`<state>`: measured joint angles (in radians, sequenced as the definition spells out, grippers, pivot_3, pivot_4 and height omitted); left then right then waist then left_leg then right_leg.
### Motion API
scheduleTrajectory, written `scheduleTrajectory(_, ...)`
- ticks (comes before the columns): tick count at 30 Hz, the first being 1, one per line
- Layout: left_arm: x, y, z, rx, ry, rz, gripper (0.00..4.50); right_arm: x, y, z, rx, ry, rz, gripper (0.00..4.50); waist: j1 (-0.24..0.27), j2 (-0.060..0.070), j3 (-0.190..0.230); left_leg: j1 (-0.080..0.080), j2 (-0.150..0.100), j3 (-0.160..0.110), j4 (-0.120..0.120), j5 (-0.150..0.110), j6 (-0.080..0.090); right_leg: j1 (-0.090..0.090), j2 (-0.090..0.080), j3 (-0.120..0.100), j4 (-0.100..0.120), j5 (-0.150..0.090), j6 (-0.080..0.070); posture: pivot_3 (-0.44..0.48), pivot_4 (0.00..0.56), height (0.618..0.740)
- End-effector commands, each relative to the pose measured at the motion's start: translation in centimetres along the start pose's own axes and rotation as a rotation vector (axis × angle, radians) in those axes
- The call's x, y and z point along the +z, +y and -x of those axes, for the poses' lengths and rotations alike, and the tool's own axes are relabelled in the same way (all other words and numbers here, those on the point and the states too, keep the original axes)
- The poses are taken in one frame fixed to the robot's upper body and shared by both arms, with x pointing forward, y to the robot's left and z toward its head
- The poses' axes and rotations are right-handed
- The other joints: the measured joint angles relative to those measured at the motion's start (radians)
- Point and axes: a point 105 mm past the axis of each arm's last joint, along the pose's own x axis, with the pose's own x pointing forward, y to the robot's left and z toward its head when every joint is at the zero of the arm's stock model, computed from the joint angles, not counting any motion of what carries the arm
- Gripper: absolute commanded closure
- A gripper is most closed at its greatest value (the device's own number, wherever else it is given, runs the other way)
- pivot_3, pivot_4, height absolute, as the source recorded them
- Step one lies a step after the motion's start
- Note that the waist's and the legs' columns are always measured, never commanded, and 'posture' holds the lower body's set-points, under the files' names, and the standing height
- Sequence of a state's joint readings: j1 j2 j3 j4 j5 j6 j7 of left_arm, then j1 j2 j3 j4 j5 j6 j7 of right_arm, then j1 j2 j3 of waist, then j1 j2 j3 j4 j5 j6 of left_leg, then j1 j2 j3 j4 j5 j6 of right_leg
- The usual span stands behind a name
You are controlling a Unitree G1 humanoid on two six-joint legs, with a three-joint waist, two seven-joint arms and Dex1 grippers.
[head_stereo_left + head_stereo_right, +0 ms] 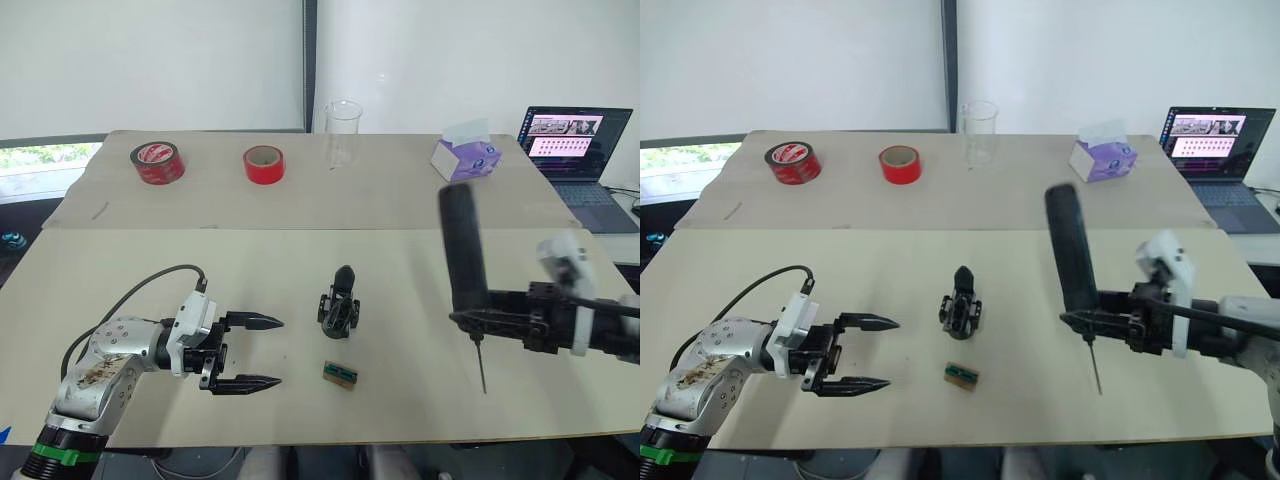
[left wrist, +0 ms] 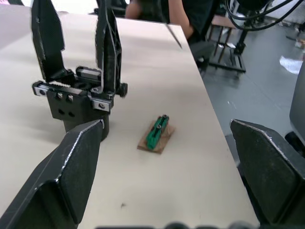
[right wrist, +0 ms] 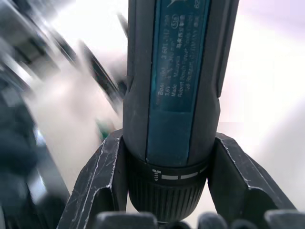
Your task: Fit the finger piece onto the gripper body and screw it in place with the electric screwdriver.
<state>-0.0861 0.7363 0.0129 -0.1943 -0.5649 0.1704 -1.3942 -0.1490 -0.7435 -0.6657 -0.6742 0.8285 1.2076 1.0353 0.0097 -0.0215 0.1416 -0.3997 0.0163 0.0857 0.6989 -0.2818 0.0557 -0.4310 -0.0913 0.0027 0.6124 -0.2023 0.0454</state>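
Gripper body sits near the middle of the table, standing up on its round base. In the left wrist view two black fingers rise from it side by side, so the finger piece looks already fitted on, though I cannot tell which of the two is the new one. A little green block lies just beside it, on the near side.

The right gripper is closed tight on the screwdriver. It holds the tool low down, with the thin bit pointing at the table. The tool is well apart from the body, off to the right.

The left gripper is wide open and holds nothing. It points at the body from the left, near but not touching.

The step now looks like bringing the bit over to a screw. To do it well, the tool should tilt so its bit points sideways at the body and come over slowly. The bit should go right into the screw head before it spins. The left gripper could close on the base to keep the body from tipping or turning.

Count: one body with two fingers, one screwdriver, one green block. At the back are two red tape rolls, one glass, one tissue box and one laptop.
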Motion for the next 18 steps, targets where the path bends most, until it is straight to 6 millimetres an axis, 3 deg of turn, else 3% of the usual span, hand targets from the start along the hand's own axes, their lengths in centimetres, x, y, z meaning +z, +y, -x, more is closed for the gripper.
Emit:
scheduleTrajectory(1, -0.3, 0.5, 0.1, 0.019, 0.008, -0.048, 0.0, 1.9, 2.2, -1.3, -0.027, -0.162, 0.287, 2.58, -0.001, 0.0, 0.0, 0.002, 0.0, 0.0, 0.0, 0.0, 0.0, 0.002, 0.001, -0.001, -0.001, 0.0, 0.0, 0.0, 0.15, 0.74)
scheduleTrajectory(4, -1.3, 0.5, 0.2, 0.009, 0.039, -0.053, 0.0, 2.0, 4.9, -2.7, 0.07, -0.279, 0.368, 2.58, -0.002, 0.0, 0.0, 0.003, 0.0, 0.0, -0.001, 0.0, 0.0, 0.003, 0.0, 0.0, -0.001, -0.001, 0.0, 0.0, 0.15, 0.74)
scheduleTrajectory(9, -3.9, 0.8, -1.6, 0.02, 0.099, -0.07, 0.0, 2.8, 7.6, -5.3, 0.254, -0.459, 0.405, 2.58, -0.002, 0.001, 0.0, 0.005, -0.001, 0.001, -0.001, 0.0, 0.0, 0.005, -0.001, 0.0, -0.001, -0.001, 0.0, 0.0, 0.15, 0.74)
scheduleTrajectory(14, -5.9, 0.4, -3.6, 0.062, 0.128, -0.062, 0.0, 1.5, 8.5, -6.6, 0.389, -0.486, 0.438, 2.58, 0.002, -0.001, 0.0, 0.005, -0.001, 0.0, 0.0, 0.0, 0.0, 0.007, -0.001, -0.001, -0.002, -0.001, 0.0, 0.0, 0.15, 0.74)
scheduleTrajectory(18, -6.3, -0.1, -5.4, 0.046, 0.103, -0.043, 0.0, 0.6, 8.2, -7.2, 0.45, -0.471, 0.457, 2.58, 0.003, -0.001, 0.0, 0.006, -0.001, 0.0, 0.0, 0.0, 0.0, 0.007, -0.001, -0.001, -0.001, -0.001, 0.0, 0.0, 0.15, 0.74)
